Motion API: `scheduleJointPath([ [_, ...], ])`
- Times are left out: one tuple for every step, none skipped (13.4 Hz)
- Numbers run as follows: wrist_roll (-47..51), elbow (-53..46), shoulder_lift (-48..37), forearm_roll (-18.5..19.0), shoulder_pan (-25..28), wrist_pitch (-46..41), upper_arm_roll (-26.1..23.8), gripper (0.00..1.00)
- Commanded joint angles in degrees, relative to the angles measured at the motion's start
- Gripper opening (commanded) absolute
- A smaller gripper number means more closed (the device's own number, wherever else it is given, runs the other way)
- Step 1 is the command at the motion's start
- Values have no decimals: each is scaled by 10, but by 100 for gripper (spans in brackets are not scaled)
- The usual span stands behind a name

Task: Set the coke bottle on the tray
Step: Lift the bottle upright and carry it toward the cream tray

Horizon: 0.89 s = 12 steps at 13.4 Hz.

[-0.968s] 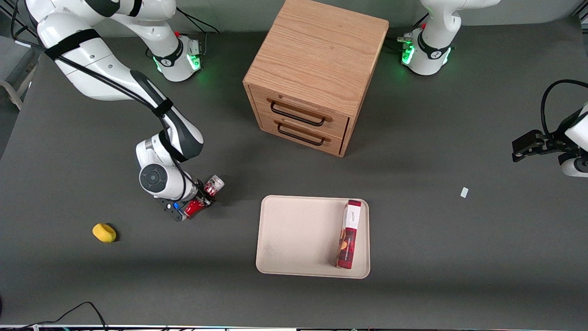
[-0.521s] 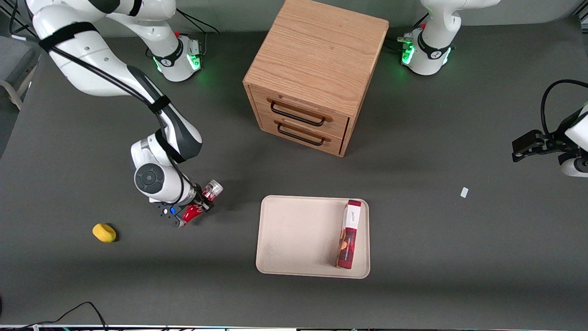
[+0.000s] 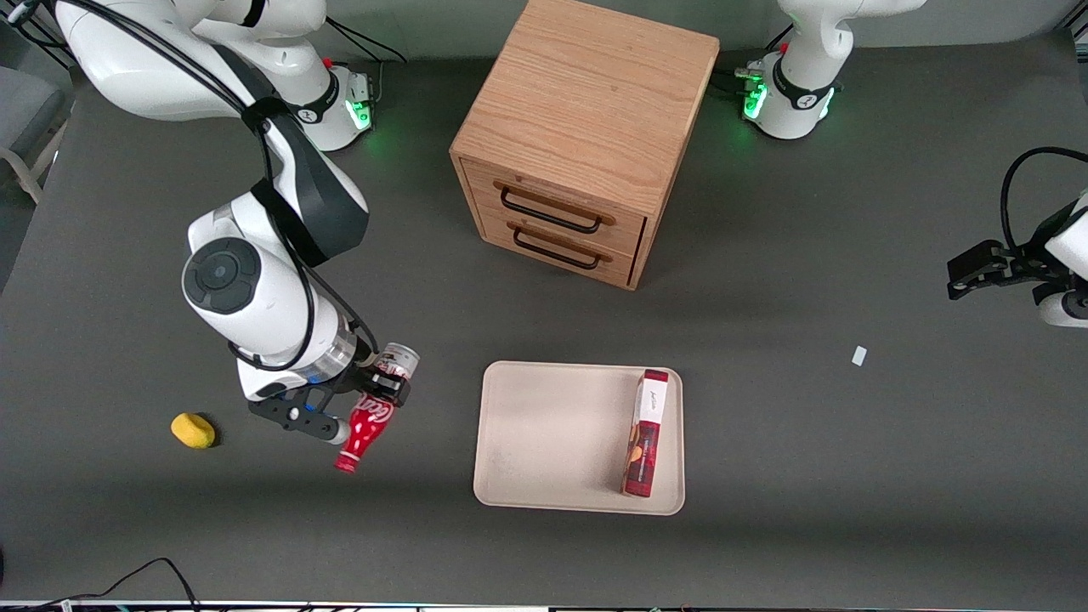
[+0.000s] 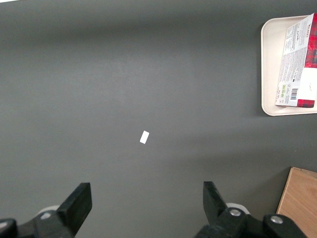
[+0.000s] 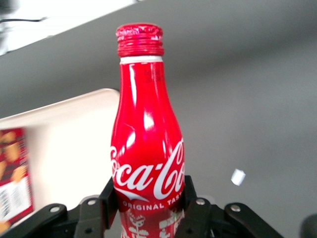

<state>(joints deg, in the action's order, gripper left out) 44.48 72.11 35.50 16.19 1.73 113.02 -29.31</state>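
Front view first: the claw (image 3: 374,393) is clamped on the coke bottle (image 3: 365,423), holding it low on the body near the silvery base. The bottle lies tilted in the air, cap end pointing toward the camera and base end away from it. The tray (image 3: 552,438) sits on the table well apart from the claw, toward the parked arm's end, so the bottle isn't over it. A red-and-white box (image 3: 646,432) lies on the tray along the edge farthest from the claw. A yellow lump (image 3: 193,430) sits on the table past the claw, toward the working arm's end. The wooden cabinet (image 3: 586,127) with two drawers stands farther from the camera than the claw and the tray.

Left wrist view: the tray's corner (image 4: 270,69) with the box (image 4: 297,62) on it, a corner of the cabinet, plus a small white scrap (image 4: 144,137) on the bare table. The parked arm's open claw shows at the bottom, but no bottle here.

Right wrist view: the bottle (image 5: 146,144) fills the middle, white script facing the camera, and the claw (image 5: 148,206) pinches it just under the lettering. Past it you can see part of the tray (image 5: 64,148), a sliver of the box (image 5: 14,173) and that white scrap (image 5: 238,177).
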Motion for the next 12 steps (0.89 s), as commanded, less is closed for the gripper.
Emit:
scheduleJointPath([
  [-118,-128,102,20,71,6,5,0],
  [-136,-140,126,20,95,17,10,0],
  [-139,-139,143,20,100,27,16,0],
  [-139,-138,157,20,101,35,18,0],
  [-140,-137,174,20,101,38,18,3],
  [-139,-139,194,20,103,45,18,6],
  [-134,-138,212,22,115,64,20,6],
  [-130,-137,222,22,124,81,32,8],
  [-129,-137,230,21,127,91,44,10],
  [-129,-137,239,21,127,102,45,20],
  [-130,-137,246,21,127,109,46,21],
  [-128,-137,253,21,127,119,46,21],
])
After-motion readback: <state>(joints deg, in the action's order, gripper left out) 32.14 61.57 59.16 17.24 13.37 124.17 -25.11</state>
